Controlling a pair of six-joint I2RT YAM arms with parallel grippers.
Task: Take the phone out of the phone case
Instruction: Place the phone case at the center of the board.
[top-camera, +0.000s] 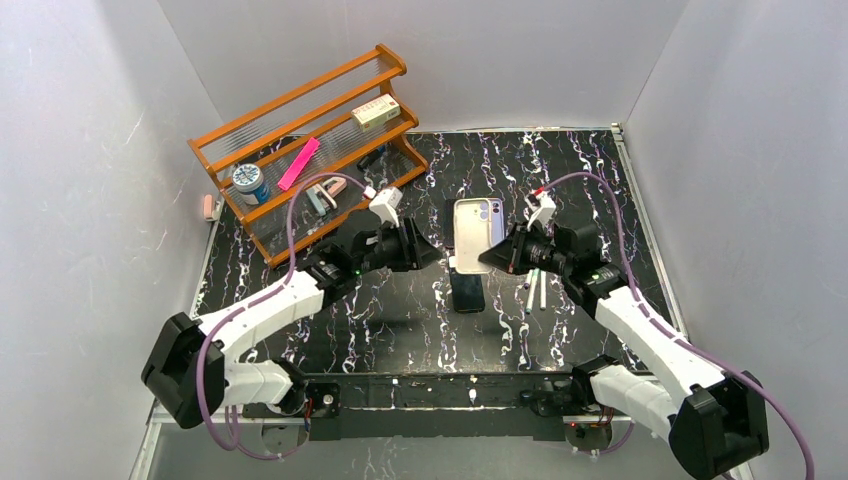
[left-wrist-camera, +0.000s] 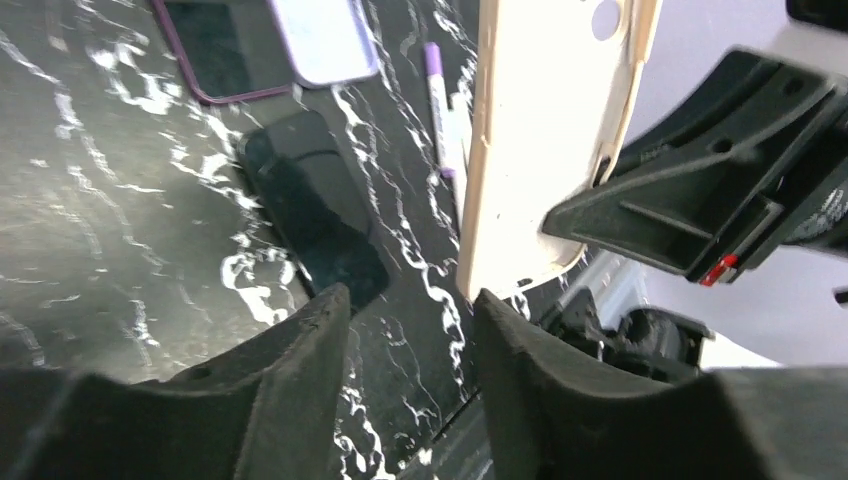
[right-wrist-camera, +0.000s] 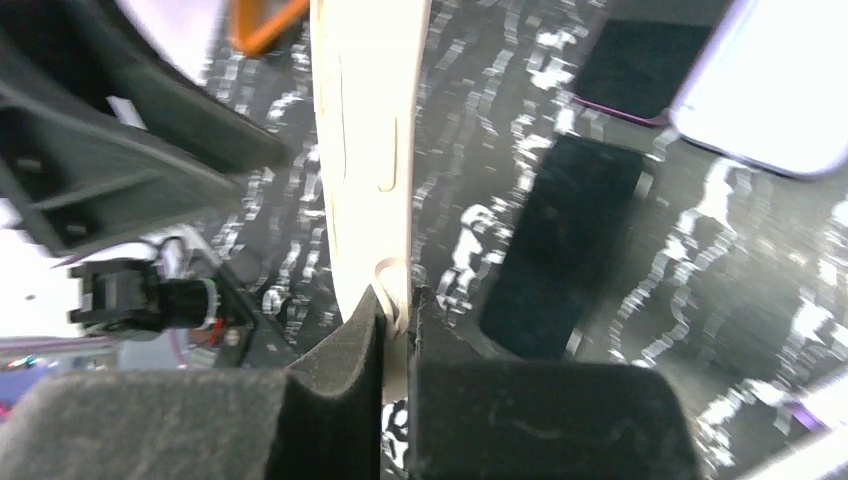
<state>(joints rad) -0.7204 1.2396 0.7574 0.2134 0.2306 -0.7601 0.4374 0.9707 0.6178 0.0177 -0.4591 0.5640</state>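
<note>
Above mid-table, right gripper (top-camera: 492, 257) reaches left, jaws clamped on the case (top-camera: 468, 240) edge; left gripper (top-camera: 430, 252) faces it, jaws open.

Centre's cramped: cream plastic phone case (top-camera: 470, 245) held up mid-air, black flat phone (top-camera: 467, 291) lying right below, two white pens (top-camera: 537, 288) just beside. Orange wooden rack (top-camera: 300, 130) walls off back left; black marbled table (top-camera: 590, 170) has open room far right

Cream phone case (top-camera: 464, 246), lilac phone (top-camera: 488, 216), black white-veined marble table (top-camera: 400, 320), orange rack (top-camera: 300, 100)
</note>
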